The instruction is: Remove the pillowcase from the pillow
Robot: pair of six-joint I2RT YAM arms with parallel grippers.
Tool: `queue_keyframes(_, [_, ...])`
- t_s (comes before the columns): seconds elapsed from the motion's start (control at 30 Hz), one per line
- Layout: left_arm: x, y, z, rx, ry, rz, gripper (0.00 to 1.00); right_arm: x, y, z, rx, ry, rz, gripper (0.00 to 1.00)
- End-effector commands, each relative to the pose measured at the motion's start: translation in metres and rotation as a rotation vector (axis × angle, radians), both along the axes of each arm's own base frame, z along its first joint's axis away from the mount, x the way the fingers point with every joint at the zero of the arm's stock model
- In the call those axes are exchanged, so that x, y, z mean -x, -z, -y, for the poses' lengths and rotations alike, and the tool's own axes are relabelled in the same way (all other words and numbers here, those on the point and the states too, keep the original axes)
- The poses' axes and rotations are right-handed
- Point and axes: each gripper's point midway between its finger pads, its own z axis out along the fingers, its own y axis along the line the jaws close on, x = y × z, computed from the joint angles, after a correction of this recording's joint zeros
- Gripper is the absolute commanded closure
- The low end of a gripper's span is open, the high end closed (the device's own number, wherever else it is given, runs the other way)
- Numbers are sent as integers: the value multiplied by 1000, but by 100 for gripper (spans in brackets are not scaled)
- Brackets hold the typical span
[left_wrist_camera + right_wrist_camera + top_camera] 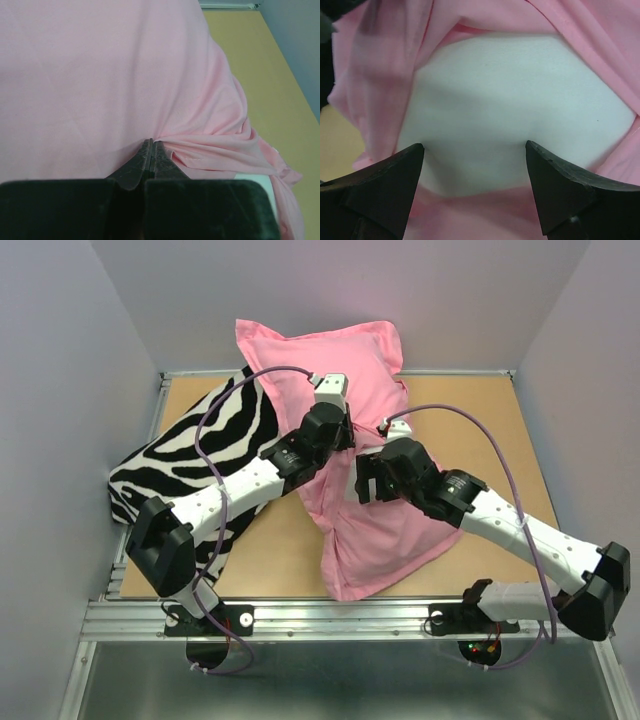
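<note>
Pillowcase (125, 75), matte pink, creases where left jaws pinch it; right jaws gape over bare white pillow (520, 100).

The pillowcase (340, 360) hides the pillow (520, 100) but for a white patch. From above, the open fingers of the right gripper show over the white patch. The left arm (230, 495) covers part of the zebra pillow (200, 445).

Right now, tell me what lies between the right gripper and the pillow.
Nothing in the way: the right wrist view shows the open right gripper facing bare white pillow, with the pink pillowcase parted around it.
</note>
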Motion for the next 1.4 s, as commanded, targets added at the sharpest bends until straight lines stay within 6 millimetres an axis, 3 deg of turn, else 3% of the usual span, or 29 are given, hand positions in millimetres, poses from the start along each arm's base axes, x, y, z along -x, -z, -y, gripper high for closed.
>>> queue_keyframes(0.0, [-2,-32,-19,69,-41,53,100,-22,-5,7,99,21,96,10])
queue_keyframes(0.1, [-3,-38,-23,82,-39,58,100,-14,23,9,142,-9,43,4])
queue_keyframes(0.33, [-6,-45,-27,79,-45,67,100,21,55,-8,149,-148,-78,0])
queue_keyframes(0.4, [-5,-47,-26,84,-35,65,100,25,61,-11,148,-171,-100,0])
queue_keyframes(0.47, [-3,-49,-25,106,-26,60,100,19,83,-11,208,-149,-136,3])
queue_keyframes(0.53, [1,-47,-20,121,2,47,100,14,109,-18,249,-139,-190,28])
queue_keyframes(0.57, [4,-50,-21,143,3,44,99,8,107,-28,227,-142,-185,67])
queue_keyframes(0.6, [7,-48,-22,148,7,38,94,5,106,-35,211,-142,-185,85])
queue_keyframes(0.63, [10,-39,-24,144,6,22,79,4,106,-45,181,-154,-200,97])
queue_keyframes(0.7, [20,-48,-30,183,13,29,66,0,85,-67,74,-186,-168,99])
queue_keyframes(0.73, [26,-39,-34,181,17,15,58,-1,76,-74,30,-192,-159,99])
queue_keyframes(0.77, [35,-55,-40,218,25,40,55,-3,62,-83,-26,-207,-134,99])
queue_keyframes(0.83, [49,-53,-49,247,14,33,52,-1,44,-95,-104,-225,-122,99])
queue_keyframes(0.87, [61,-69,-59,291,13,58,51,-3,33,-100,-142,-231,-98,99])
queue_keyframes(0.93, [81,-72,-67,336,0,56,51,-5,10,-105,-214,-223,-63,99])
queue_keyframes(1.0, [91,-62,-73,329,-41,33,51,-5,-6,-106,-250,-221,-36,100])
queue_keyframes(1.03, [106,-54,-66,341,-26,4,51,-8,-15,-106,-267,-202,-16,99])
queue_keyframes(1.13, [122,-33,-64,326,-72,-51,50,-12,-32,-104,-293,-174,28,99])
queue_keyframes(1.37, [180,21,-48,475,-147,-243,46,-4,-51,-110,-337,-165,71,100])
